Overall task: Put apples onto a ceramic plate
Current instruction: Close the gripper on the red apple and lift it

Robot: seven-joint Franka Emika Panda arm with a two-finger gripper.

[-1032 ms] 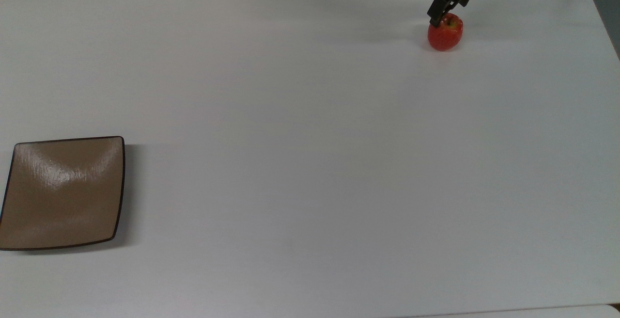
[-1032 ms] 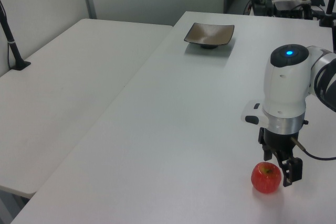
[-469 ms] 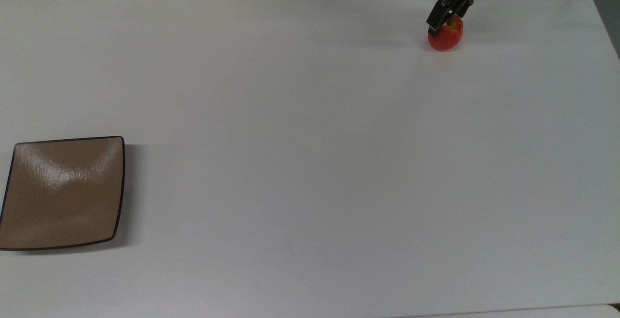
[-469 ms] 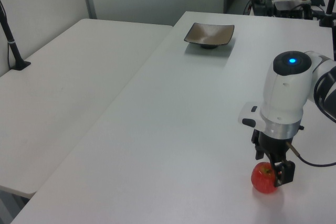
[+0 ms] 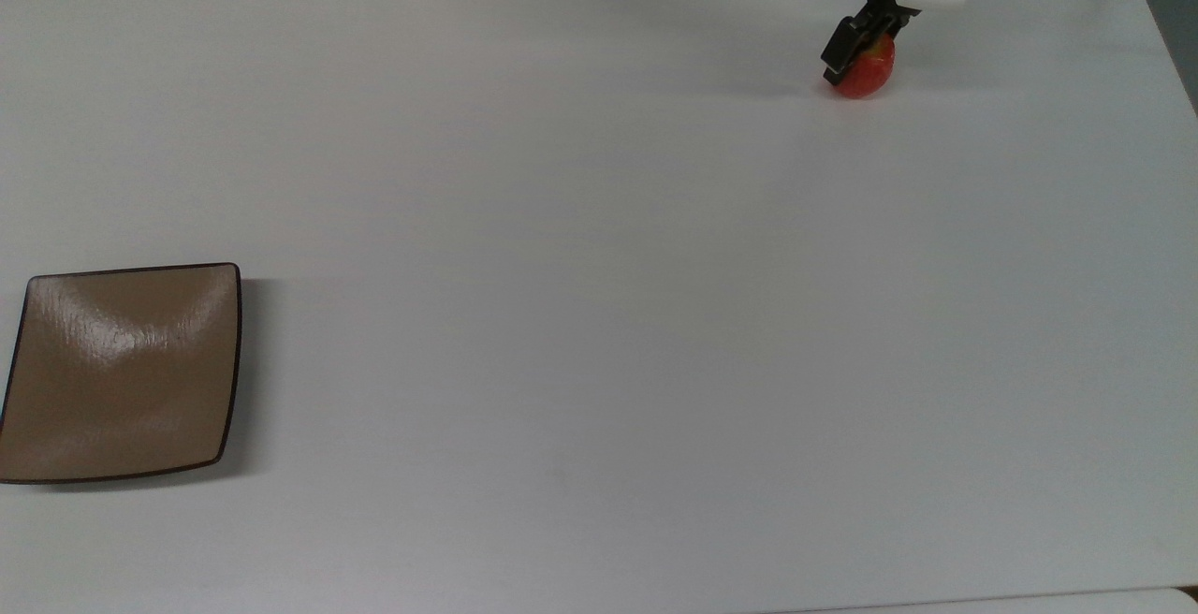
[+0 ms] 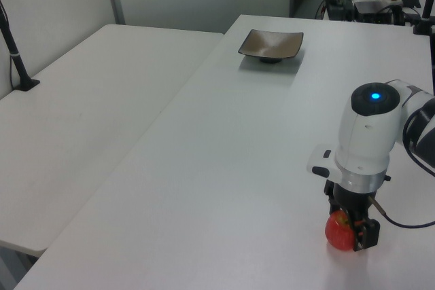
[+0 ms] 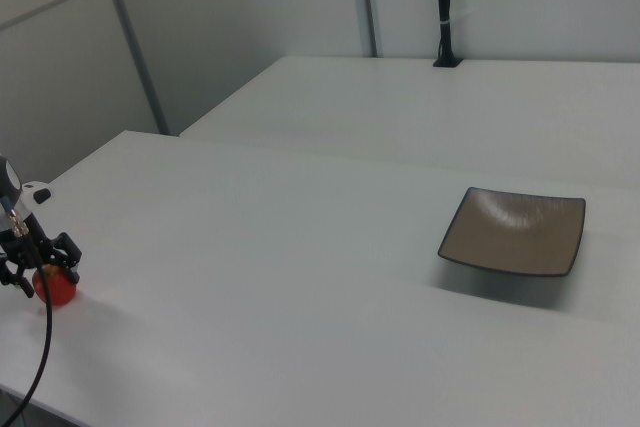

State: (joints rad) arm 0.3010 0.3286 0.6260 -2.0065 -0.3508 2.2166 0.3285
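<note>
In the top view, I am reaching down at the far right of the white table [image 5: 599,221], and my gripper [image 5: 856,52] is straddling the apple [image 5: 866,74], which is sitting on the tabletop. One dark finger [image 5: 840,45] is lying against the apple's left side as the top view shows it; my jaws are spread about as wide as the fruit, but I cannot tell whether they are pressing on it. The ceramic plate [image 5: 120,371] is lying bare at the top view's left edge, well apart from me.

In the left view, my gripper [image 6: 353,225] is pointing straight down over the apple [image 6: 338,230], with a finger [image 6: 369,231] showing on the apple's right side and the fruit resting on the table [image 6: 224,168]. The plate [image 6: 270,44] is sitting far behind.

In the right view, my gripper [image 7: 42,265] is enclosing the apple [image 7: 57,288] at the right view's left edge, while the plate [image 7: 515,231] is lying well off to the right.
</note>
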